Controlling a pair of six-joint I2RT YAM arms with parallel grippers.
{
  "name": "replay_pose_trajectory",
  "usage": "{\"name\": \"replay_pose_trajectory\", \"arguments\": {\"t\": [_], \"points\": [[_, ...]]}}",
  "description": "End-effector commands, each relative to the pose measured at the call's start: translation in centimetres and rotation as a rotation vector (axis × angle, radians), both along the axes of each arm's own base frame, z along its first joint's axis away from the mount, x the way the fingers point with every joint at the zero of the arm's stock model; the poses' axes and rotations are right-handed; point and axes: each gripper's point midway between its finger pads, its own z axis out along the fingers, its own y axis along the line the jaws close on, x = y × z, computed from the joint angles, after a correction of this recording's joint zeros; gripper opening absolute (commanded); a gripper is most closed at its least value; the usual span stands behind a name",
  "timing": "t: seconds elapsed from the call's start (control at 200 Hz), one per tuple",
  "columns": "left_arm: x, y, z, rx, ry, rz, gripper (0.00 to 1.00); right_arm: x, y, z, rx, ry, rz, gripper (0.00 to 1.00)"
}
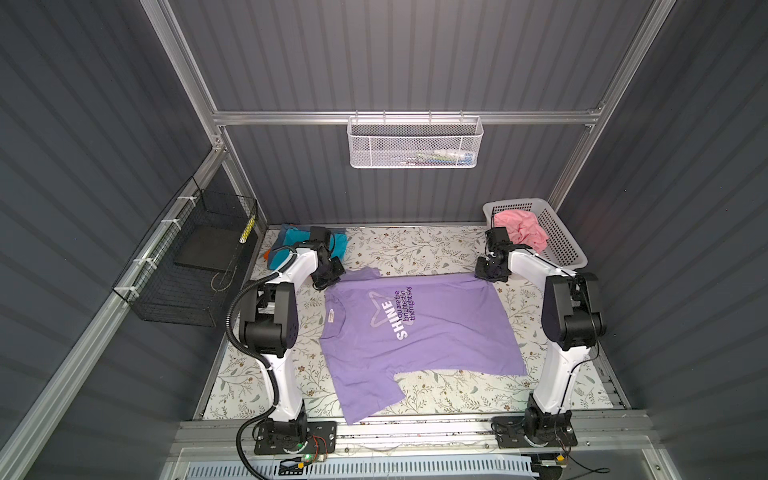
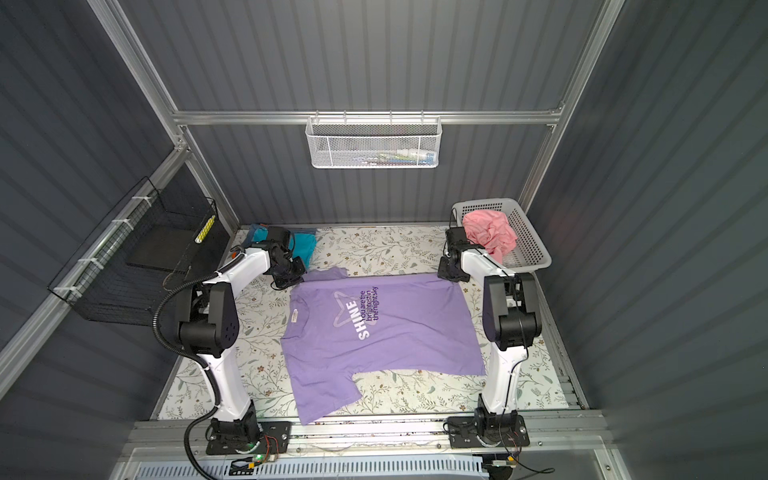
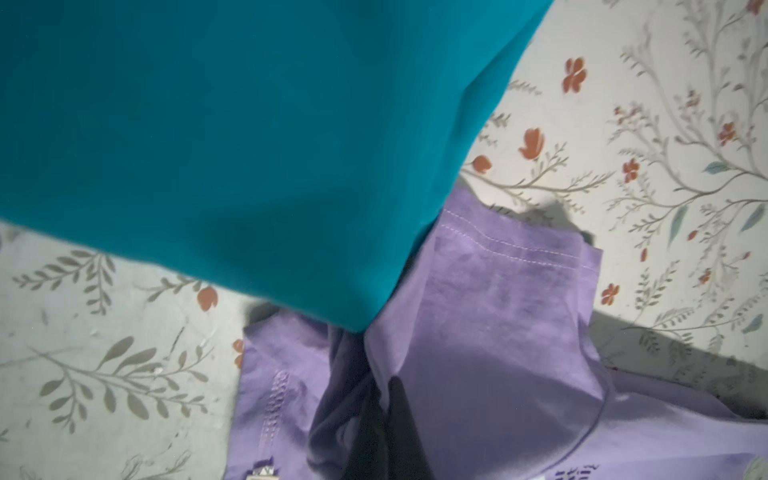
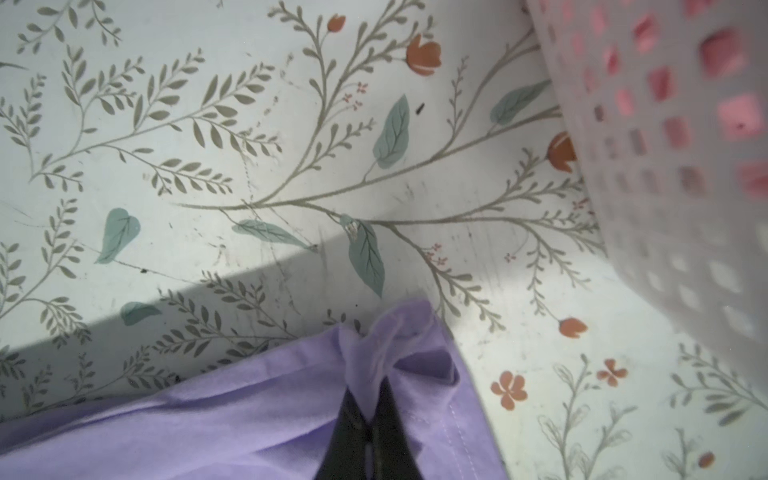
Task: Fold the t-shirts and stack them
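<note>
Black wire rack (image 1: 187,257) is fixed to the side wall at 9 o'clock of the table (image 1: 415,245), which has a floral cover. A small pile sits at 10 o'clock on the table. The teal t-shirt (image 1: 338,245) lies on top, with edges of the blue-grey t-shirt (image 1: 286,231) and the orange t-shirt (image 1: 267,254) showing on the pile's 9 o'clock side. The left arm hides the middle of the pile.

At 4 o'clock of the pile, the left gripper (image 1: 328,277) is clenched on the far sleeve area of the lavender t-shirt (image 1: 415,332). In the left wrist view a dark fingertip (image 3: 392,411) is buried in bunched lavender cloth, with teal cloth just beyond the sleeve.

The lavender t-shirt lies spread at the table's centre with its white "SHINE" star print facing up. Its collar points to 9 o'clock and its hem to 3 o'clock. One sleeve points to 11 o'clock and the other to 7 o'clock, near the front edge. A white mesh basket (image 1: 415,143) hangs on the back wall at 12 o'clock.

The right gripper (image 1: 490,274) is at the shirt's far hem corner, at 1 o'clock. In the right wrist view its fingers (image 4: 353,415) are pressed together with a tuft of lavender cloth pinched between them.

The plastic basket (image 1: 561,245) stands at 2 o'clock on the table, near the right gripper. The pink t-shirt (image 1: 523,228) lies crumpled inside it.
</note>
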Motion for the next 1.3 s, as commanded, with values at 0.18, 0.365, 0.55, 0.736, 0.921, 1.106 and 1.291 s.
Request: {"name": "replay_pose_trajectory", "arguments": {"t": [0.18, 0.365, 0.55, 0.736, 0.921, 1.106, 1.291], "points": [[-4.4, 1.8, -3.1, 0.063, 0.073, 0.025, 0.0, -2.0, -1.8, 0.0, -0.025, 0.028, -0.089, 0.02], [-6.5, 2.0, -4.6, 0.068, 0.116, 0.032, 0.08, -4.1, -1.5, -1.2, 0.013, 0.075, -0.122, 0.15], [-6.8, 2.0, -2.2, 0.062, 0.078, 0.031, 0.34, -5.9, -1.6, -0.9, 0.026, 0.093, -0.14, 0.34], [-6.1, 3.2, 2.9, 0.141, -0.008, 0.038, 0.56, -6.9, -1.6, 2.2, 0.031, 0.038, -0.138, 0.39], [-4.1, 1.0, 3.9, 0.192, -0.037, -0.024, 0.6, -6.4, -0.7, 6.8, 0.033, -0.065, -0.108, 0.4], [-0.4, -5.0, 3.6, 0.251, -0.062, -0.165, 0.62, -6.5, 0.3, 10.1, -0.004, -0.144, -0.068, 0.4], [2.3, -8.7, 2.1, 0.348, -0.064, -0.258, 0.76, -7.0, 0.8, 9.6, 0.016, -0.137, -0.06, 0.4]]}}
